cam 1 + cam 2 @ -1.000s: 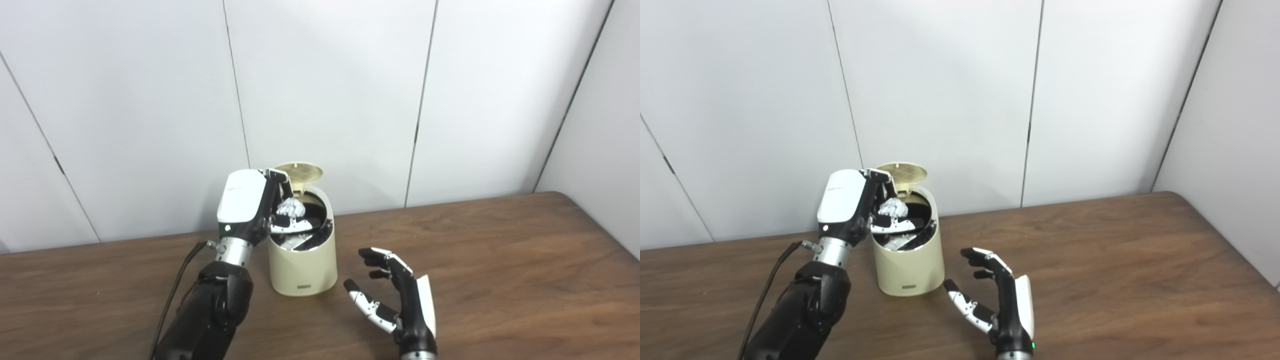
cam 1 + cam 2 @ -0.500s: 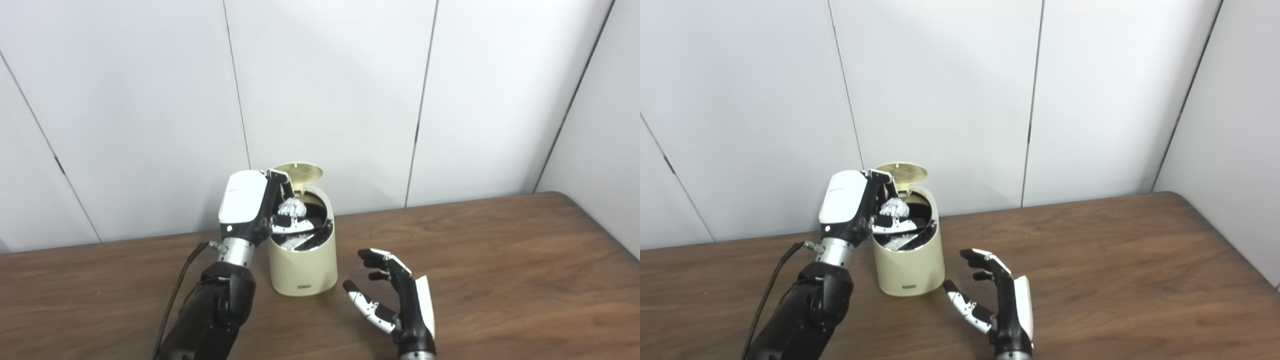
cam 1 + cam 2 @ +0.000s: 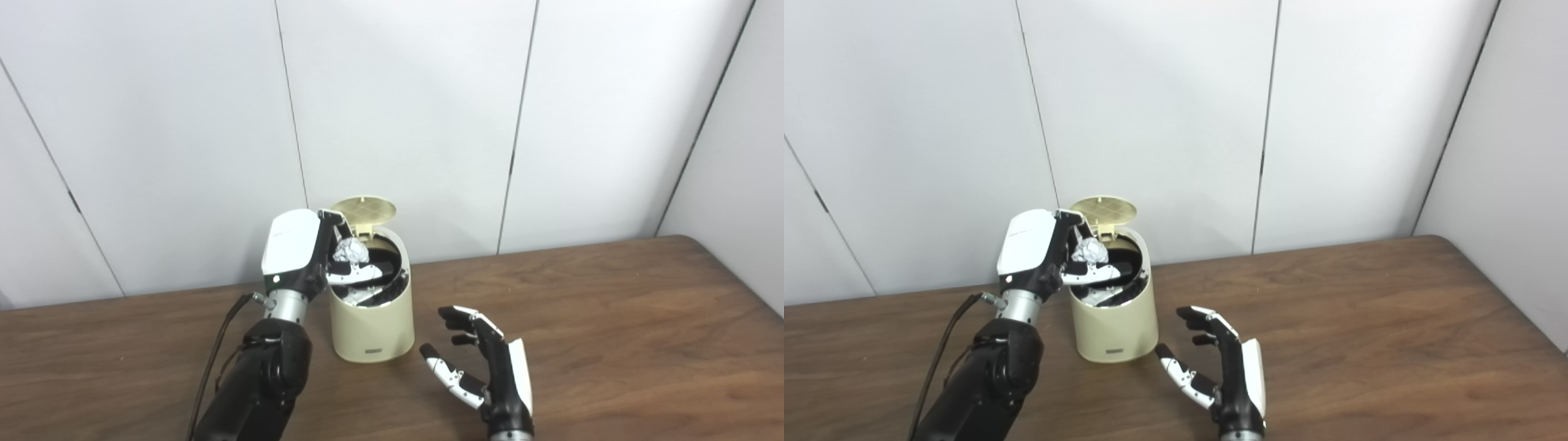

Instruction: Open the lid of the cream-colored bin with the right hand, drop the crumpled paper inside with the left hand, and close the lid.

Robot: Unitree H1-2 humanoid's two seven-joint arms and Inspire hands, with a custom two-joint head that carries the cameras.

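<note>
Left hand (image 3: 303, 254) holds the crumpled paper (image 3: 348, 250) w/ fingers curled round it, right over the open cream bin (image 3: 371, 318); lid (image 3: 364, 211) stands tipped back. Paper looks light, soft, squashable, so a loose pinch suffices & it should drop freely. Right hand (image 3: 490, 373) waits above the table (image 3: 612, 343) near the bin, fingers spread, holding nothing.

The left hand (image 3: 294, 251) has shifted the crumpled paper (image 3: 348, 249) slightly.

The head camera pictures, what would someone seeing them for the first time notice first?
Probably the cream-colored bin at mid-table, its lid flipped up at the back. The left hand holds the crumpled paper right over the opening. The right hand waits open in front of the bin, to its right, above the wooden table.
</note>
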